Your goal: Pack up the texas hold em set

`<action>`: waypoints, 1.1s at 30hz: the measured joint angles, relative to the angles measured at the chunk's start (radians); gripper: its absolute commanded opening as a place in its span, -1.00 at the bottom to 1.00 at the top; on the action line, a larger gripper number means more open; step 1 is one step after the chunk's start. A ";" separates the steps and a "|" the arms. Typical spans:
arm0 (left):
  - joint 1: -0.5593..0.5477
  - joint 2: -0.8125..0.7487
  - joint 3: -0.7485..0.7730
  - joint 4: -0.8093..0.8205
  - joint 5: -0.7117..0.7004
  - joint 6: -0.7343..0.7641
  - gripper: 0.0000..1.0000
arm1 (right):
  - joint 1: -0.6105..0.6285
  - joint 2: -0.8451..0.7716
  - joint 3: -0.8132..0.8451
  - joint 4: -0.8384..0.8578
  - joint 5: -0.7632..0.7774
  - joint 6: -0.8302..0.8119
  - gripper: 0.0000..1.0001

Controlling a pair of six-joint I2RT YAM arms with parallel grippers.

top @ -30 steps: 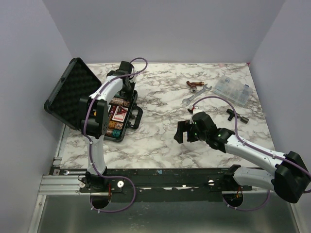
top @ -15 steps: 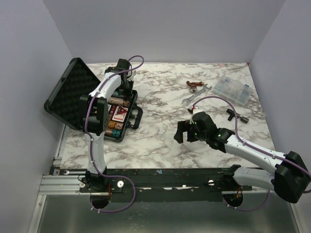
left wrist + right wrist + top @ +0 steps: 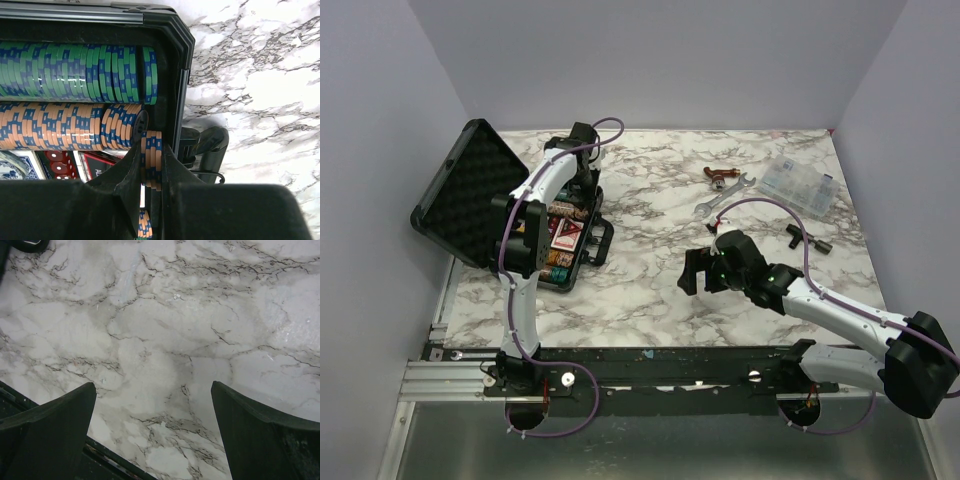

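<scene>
The black case [image 3: 470, 200] is lying open at the left side of the top view, with its foam lid [image 3: 460, 185] leaning back toward the upper left. The left arm is reaching over the case, and the left pincer [image 3: 150, 150] is pinching a small stack of orange and blue chips [image 3: 151, 170] between its two fingers, right beside the case's right wall [image 3: 176, 50]. In the left wrist view, a green row of chips [image 3: 75, 72] is lying across the top, and an orange row of chips [image 3: 60, 126] is lying just under it. The held stack is sitting at the right end of the orange row. A red card deck [image 3: 95, 162] and a blue card deck [image 3: 12, 165] are peeking out at the lower left. The case handle [image 3: 210, 147] is sticking out on the right. The right pincer [image 3: 692, 272] is hanging over the marble table [image 3: 160, 315] in the middle of the top view, spread wide and holding nothing. A silver wrench [image 3: 725, 195] and a clear box [image 3: 800, 185] are lying at the upper right.
</scene>
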 measured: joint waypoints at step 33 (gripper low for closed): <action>0.053 0.061 0.097 -0.113 0.113 -0.019 -1.00 | 0.000 -0.016 -0.010 0.005 -0.019 0.000 1.00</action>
